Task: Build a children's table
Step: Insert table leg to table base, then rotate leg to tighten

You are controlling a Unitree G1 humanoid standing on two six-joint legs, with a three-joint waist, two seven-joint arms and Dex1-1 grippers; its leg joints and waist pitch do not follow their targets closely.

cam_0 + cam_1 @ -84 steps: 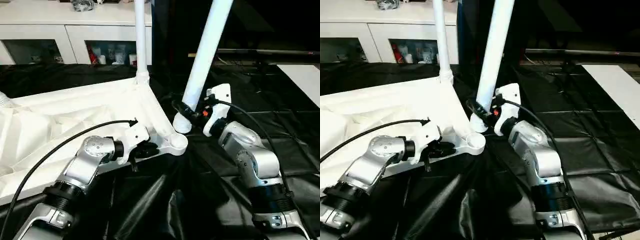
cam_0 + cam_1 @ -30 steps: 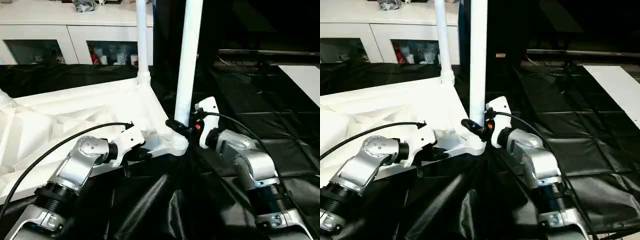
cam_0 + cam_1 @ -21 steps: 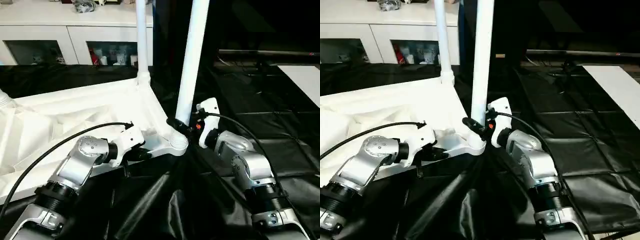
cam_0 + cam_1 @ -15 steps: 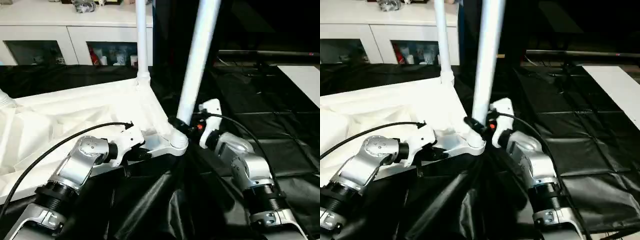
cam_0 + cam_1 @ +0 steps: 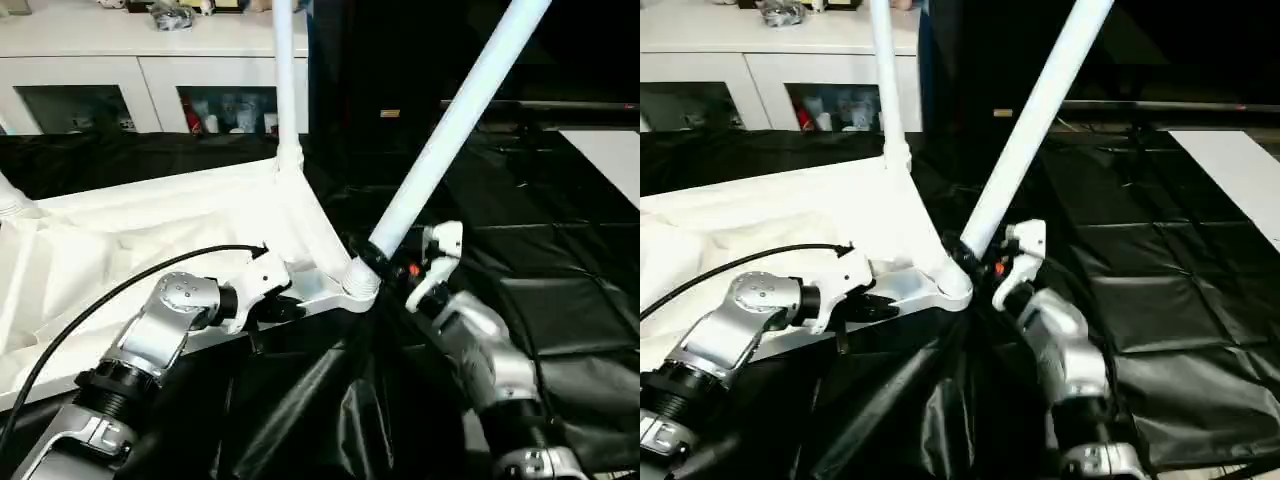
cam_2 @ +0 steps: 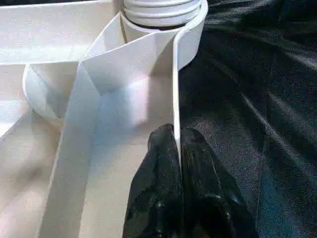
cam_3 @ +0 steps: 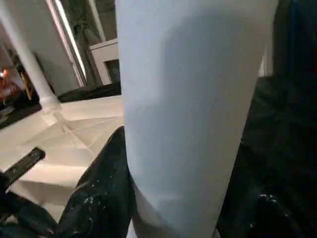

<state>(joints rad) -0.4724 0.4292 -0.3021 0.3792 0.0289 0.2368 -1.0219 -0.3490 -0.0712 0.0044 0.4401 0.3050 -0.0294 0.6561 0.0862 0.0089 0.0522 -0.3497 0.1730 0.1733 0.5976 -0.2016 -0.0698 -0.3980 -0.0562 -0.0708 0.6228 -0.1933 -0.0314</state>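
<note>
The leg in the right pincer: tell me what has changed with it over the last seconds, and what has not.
The leg, upright over the corner socket a second ago, now leans hard to the robot's right, its foot still at the socket. The right pincer stays shut on it low down. The left pincer keeps clamping the tabletop's rim; the far leg stands unchanged.

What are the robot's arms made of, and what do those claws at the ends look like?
Both forearms are shiny silver metal with rounded joints and black ribbed collars. A black cable loops along the left arm. The wrists are white plastic; the right one shows a small orange-red mark. Each claw has two glossy black fingers.
</note>
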